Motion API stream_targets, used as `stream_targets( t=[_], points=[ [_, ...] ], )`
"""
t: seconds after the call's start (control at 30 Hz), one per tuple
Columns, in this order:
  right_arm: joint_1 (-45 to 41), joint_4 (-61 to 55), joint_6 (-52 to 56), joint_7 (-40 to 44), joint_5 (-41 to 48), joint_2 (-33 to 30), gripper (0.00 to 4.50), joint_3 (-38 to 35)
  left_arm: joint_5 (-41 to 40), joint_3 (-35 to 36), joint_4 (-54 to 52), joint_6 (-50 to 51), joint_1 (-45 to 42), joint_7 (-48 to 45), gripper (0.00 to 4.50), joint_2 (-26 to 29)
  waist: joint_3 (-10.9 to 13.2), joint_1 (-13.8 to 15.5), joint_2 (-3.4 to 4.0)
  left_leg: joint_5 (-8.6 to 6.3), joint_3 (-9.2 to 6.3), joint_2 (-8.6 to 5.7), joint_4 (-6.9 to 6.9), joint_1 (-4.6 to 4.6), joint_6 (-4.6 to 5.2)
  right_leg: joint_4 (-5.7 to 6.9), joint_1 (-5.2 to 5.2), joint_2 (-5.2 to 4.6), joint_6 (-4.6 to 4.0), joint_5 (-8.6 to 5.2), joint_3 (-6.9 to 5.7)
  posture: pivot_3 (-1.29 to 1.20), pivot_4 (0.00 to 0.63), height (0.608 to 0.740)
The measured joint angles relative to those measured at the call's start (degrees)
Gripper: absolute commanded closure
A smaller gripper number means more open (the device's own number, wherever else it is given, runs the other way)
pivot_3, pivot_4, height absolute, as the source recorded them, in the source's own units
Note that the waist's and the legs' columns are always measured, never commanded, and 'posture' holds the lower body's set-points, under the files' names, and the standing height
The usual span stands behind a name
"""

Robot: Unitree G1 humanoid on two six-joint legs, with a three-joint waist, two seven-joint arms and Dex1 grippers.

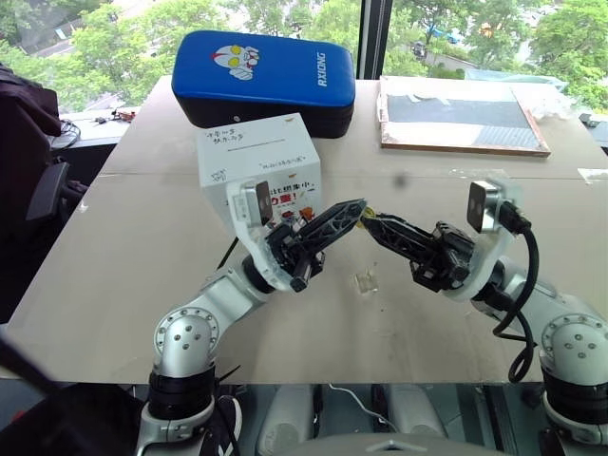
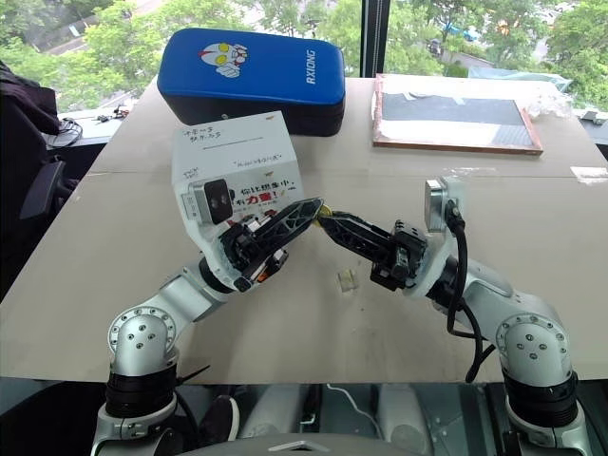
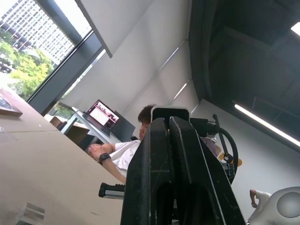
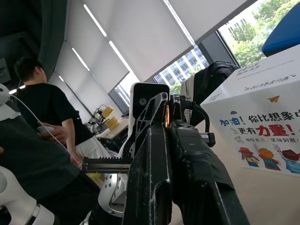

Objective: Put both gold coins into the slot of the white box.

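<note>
The white box [image 1: 256,157] stands on the table in front of the blue cushion, and the slot [image 1: 255,144] is a thin line across its handwritten top. My two grippers meet tip to tip in the air to the right of the box. One gold coin [image 2: 324,210] shows as a small gold speck between the meeting tips, and as a gold sliver [image 4: 166,116] in the right wrist view. My left gripper [image 1: 357,207] is shut, its tips at the coin. My right gripper [image 1: 370,220] is shut on the same coin from the other side.
A blue padded cushion [image 1: 264,81] lies behind the box. A flat framed board [image 1: 461,114] lies at the back right. A small clear plastic holder [image 1: 366,281] sits on the table under the grippers. A person [image 4: 42,117] is beside the table.
</note>
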Motion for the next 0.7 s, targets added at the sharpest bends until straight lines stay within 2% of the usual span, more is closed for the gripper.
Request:
stream_targets(
  t=[0.53, 0.57, 0.63, 0.7],
  points=[
    [-1.0, 0.0, 0.4, -1.4, 1.8, -0.8, 4.50, 1.0, 0.2, 0.1, 0.0, -0.3, 0.9, -1.9, 4.42, 1.0, 0.0, 0.0, 0.00, 0.00, -0.01, 0.01, -0.05, -0.03, 0.00, -0.09, -0.01, -0.02, -0.03, -0.02, -0.01, 0.00, 0.150, 0.740],
    [-1.0, 0.0, 0.4, -1.5, 1.8, -0.9, 3.88, 1.0, 0.4, 0.1, 0.0, -0.4, 0.9, -1.8, 4.50, 1.0, 0.0, 0.0, 0.00, 0.00, -0.01, 0.01, -0.06, -0.03, 0.00, -0.11, -0.01, -0.02, -0.03, -0.02, -0.01, 0.00, 0.150, 0.740],
    [-1.4, 0.0, 0.4, -1.6, 2.1, -1.0, 3.11, 1.3, 1.1, 0.1, 0.4, -0.8, 0.9, -1.6, 4.50, 1.0, 0.0, 0.0, 0.00, 0.00, -0.01, 0.01, -0.07, -0.03, 0.00, -0.13, -0.01, -0.01, -0.03, -0.02, -0.01, 0.00, 0.150, 0.740],
    [-1.4, 0.0, 0.4, -1.6, 2.3, -1.0, 2.03, 1.4, 1.9, 0.1, 0.7, -1.1, 1.0, -1.1, 4.50, 0.9, 0.0, 0.0, 0.00, 0.00, -0.02, 0.01, -0.09, -0.04, 0.00, -0.16, -0.01, -0.02, -0.03, -0.01, -0.01, 0.00, 0.150, 0.740]
  ],
)
